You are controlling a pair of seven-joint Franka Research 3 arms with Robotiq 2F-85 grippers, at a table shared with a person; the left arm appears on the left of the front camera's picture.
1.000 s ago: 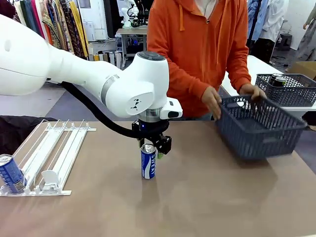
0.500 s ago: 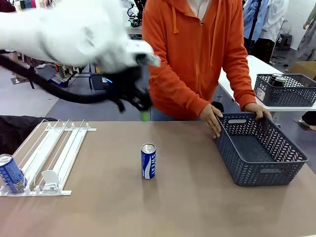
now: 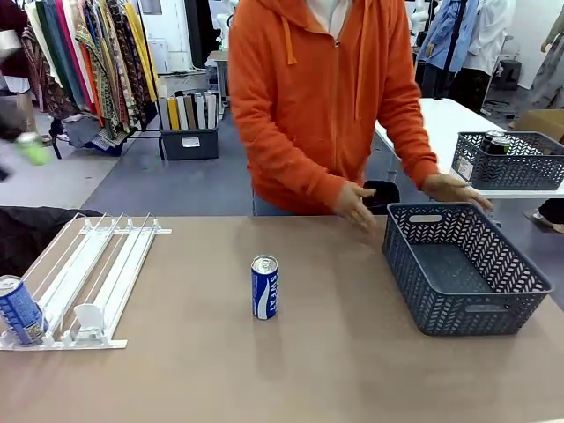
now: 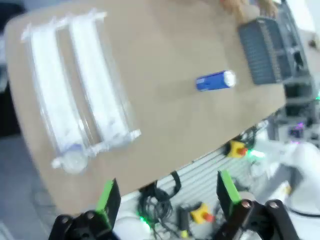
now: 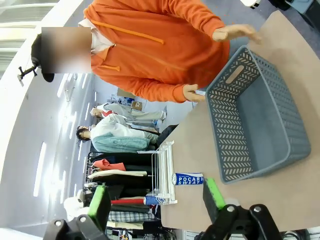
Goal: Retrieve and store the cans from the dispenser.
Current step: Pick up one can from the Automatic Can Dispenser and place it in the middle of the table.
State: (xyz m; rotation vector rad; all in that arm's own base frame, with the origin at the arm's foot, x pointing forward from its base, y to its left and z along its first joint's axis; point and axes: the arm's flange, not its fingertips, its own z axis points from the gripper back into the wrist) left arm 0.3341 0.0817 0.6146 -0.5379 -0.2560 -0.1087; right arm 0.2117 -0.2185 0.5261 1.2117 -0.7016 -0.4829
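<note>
A person in orange holds a hand [image 3: 454,188] by the far rim of the grey-blue basket [image 3: 467,308] at the table's right. A blue can [image 3: 264,287] stands upright mid-table, well apart from the left gripper [image 4: 167,195], spread empty high above; the right gripper [image 5: 156,200] gapes empty too. The front view catches another can [image 3: 19,310] at the near end of the dispenser [image 3: 110,273].
</note>
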